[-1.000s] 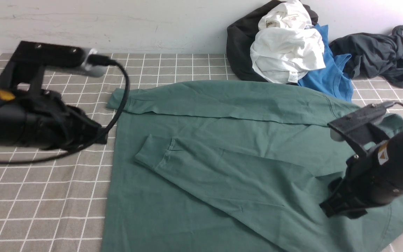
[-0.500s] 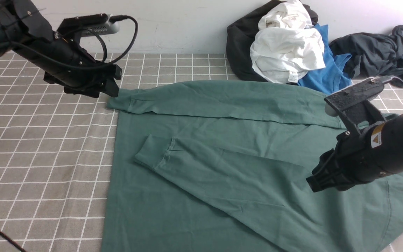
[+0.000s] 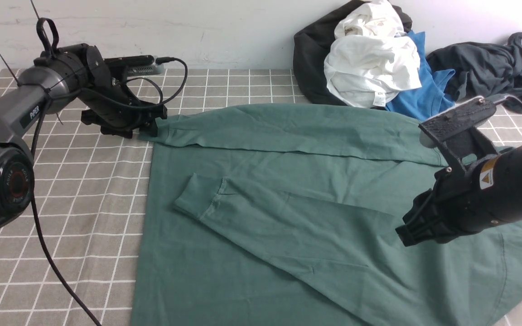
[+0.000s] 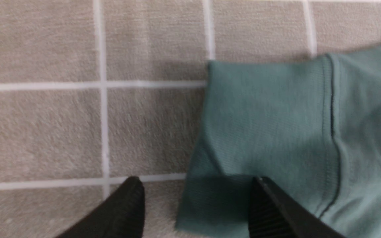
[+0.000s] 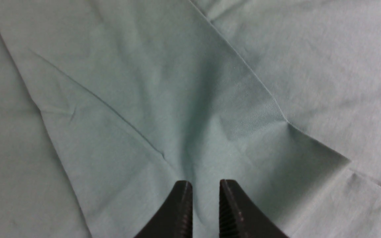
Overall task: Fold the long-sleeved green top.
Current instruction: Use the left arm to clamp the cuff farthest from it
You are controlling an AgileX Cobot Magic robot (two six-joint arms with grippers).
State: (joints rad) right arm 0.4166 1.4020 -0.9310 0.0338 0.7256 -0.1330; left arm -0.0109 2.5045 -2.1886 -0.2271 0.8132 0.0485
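Observation:
The green long-sleeved top [image 3: 288,203] lies flat on the checked cloth, with both sleeves folded across its body. The far sleeve ends in a cuff [image 3: 157,130] at the top's far left corner. My left gripper [image 3: 150,129] is there, low and open. The left wrist view shows its jaws wide apart [image 4: 197,188] around the corner of that cuff [image 4: 260,115]. My right gripper [image 3: 403,237] is well above the right side of the top. Its jaws [image 5: 206,185] stand a narrow gap apart, with nothing between them.
A pile of clothes sits at the back right against the wall: a white garment [image 3: 369,68], a black one [image 3: 311,59], a blue T-shirt [image 3: 428,99] and a dark grey garment [image 3: 492,68]. The checked tablecloth [image 3: 61,203] lies bare on the left.
My left arm swung from the near left out to the far sleeve's cuff and its jaws opened. The right gripper's jaws narrowed above the fabric as it shifted slightly left.

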